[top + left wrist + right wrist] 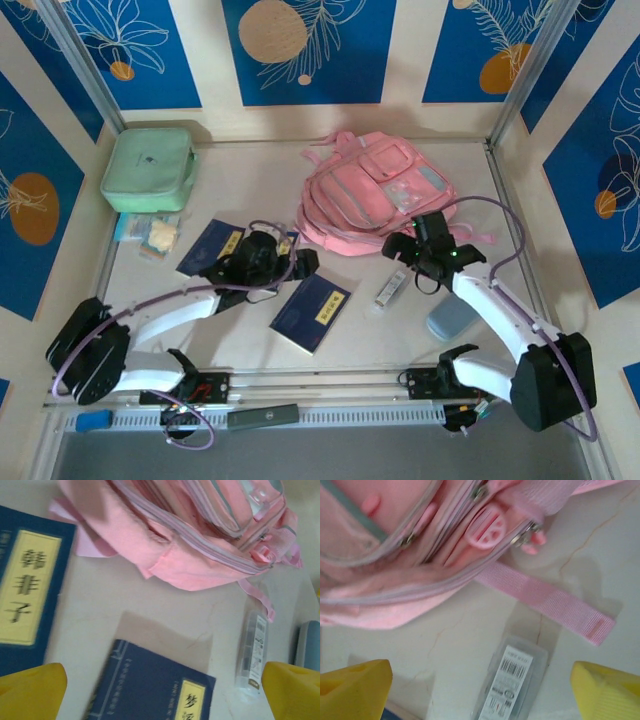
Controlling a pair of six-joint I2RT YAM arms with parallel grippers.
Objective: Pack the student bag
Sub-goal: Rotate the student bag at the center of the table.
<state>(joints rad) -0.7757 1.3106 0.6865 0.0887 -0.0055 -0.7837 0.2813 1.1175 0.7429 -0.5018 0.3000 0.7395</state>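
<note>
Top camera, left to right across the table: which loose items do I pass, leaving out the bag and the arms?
Mint-green zipped case → small clear packets → three blue books with yellow labels → small clear labelled box → grey-blue case.

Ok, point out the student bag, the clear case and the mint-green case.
student bag [345, 210], top view, main body
clear case [512, 681], right wrist view, barcode label
mint-green case [148, 166], top view, lid centre

My left arm [170, 312] and right arm [495, 305] are 2 white shells with black joints and bases. A purple cable [505, 212] loops along each. Left gripper [160, 695] and right gripper [480, 690] wear yellow pads [30, 692]. A green light [452, 254] glows on my right wrist.
</note>
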